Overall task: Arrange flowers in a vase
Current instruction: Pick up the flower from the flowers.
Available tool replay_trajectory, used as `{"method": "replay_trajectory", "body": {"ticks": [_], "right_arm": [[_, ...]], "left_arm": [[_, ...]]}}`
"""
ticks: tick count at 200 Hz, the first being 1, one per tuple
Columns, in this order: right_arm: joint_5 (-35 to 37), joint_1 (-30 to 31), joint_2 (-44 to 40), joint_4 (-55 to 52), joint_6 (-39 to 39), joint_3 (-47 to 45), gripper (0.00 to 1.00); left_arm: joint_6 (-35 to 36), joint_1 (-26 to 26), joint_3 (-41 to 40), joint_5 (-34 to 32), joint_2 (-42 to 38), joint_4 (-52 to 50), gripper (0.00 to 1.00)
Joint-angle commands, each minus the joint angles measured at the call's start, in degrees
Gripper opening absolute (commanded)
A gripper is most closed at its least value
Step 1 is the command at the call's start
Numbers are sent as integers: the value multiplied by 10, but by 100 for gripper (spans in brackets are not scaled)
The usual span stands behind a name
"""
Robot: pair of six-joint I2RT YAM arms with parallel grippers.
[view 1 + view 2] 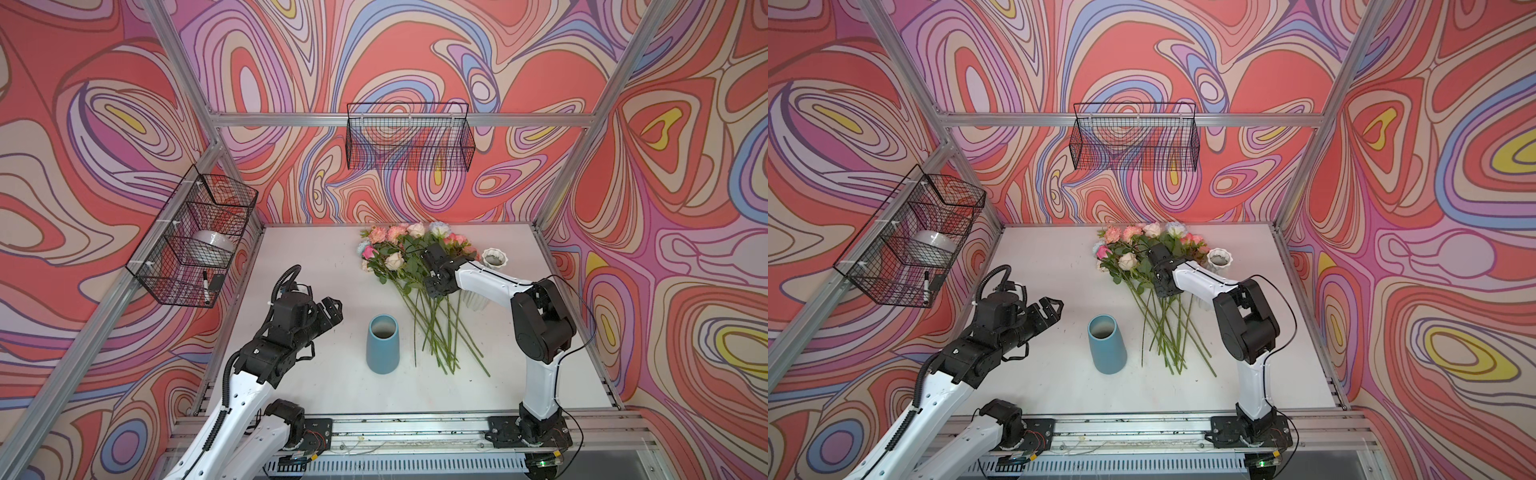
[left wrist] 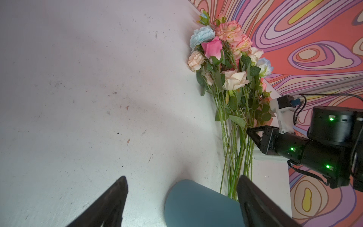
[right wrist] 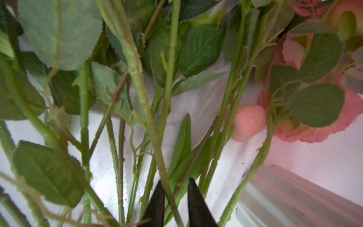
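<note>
**Black fingertips straddle one stem in the flower heap**

Closest to the lens, in the right wrist view, the right gripper (image 3: 174, 181) shows only as two black fingertips (image 3: 157, 198) at the bottom edge. They stand close together with one green stem (image 3: 157, 141) between them. Blurred leaves crowd the gap, so I cannot tell whether they press on the stem. In both top views these tips are hidden under the arm's wrist and the foliage.

The flowers (image 1: 405, 266) lie flat on the white table (image 1: 311, 270), right of centre. Their long axis runs up and down the frame. Blooms in pink, peach, cream and pale blue bunch at the top near the back wall, and the bare stem ends fan toward the lower right. The left wrist view shows the blooms singly, while the top views show them small and soft.

A blue vase (image 1: 382, 345) stands upright just left of the stem ends, apart from them. Left of it, the left gripper (image 1: 334, 311) is spread wide and holds nothing. Its wrist view shows only part of the vase, cut by the bottom edge.

A white fluted vase (image 1: 494, 258) stands upright right of the blooms. A pale ribbed object (image 3: 294, 196) beside the stems is mostly hidden under the right arm in the top views and is hard to identify.
</note>
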Motion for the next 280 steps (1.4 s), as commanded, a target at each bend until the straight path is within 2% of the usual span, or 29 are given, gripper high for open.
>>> {"method": "replay_trajectory", "body": {"ticks": [1, 31, 59, 96, 139, 173, 194, 216, 236, 256, 280], "right_arm": [[-12, -3, 17, 8, -5, -6, 15], [-13, -3, -2, 17, -12, -6, 0], [-9, -3, -50, 23, -11, -12, 0], [-22, -3, -183, 64, -5, -63, 0], [-96, -2, -291, 48, 7, -98, 0], [-201, 4, -384, 48, 22, -143, 0], [-227, 12, -439, 57, 34, -157, 0], [-242, 21, -475, 68, 46, -133, 0], [-243, 47, -475, 87, 49, -85, 0], [-190, 108, -455, 120, 32, -26, 0], [-136, 176, -421, 193, 11, 29, 0]], "left_arm": [[3, 4, -5, -7, 2, -9, 89], [3, 4, -1, -10, 0, -12, 89], [6, 4, 6, -10, -2, -17, 89], [10, 4, 7, -10, -23, -4, 89], [13, 4, 31, -14, -18, -18, 89], [15, 4, 44, -8, -14, -22, 89], [16, 4, 48, -3, -14, -21, 89], [16, 4, 48, -2, -18, -18, 89], [17, 4, 44, 3, -26, -9, 89], [14, 4, 35, 11, -40, 2, 92], [5, 4, 24, 13, -62, 8, 100]]}}
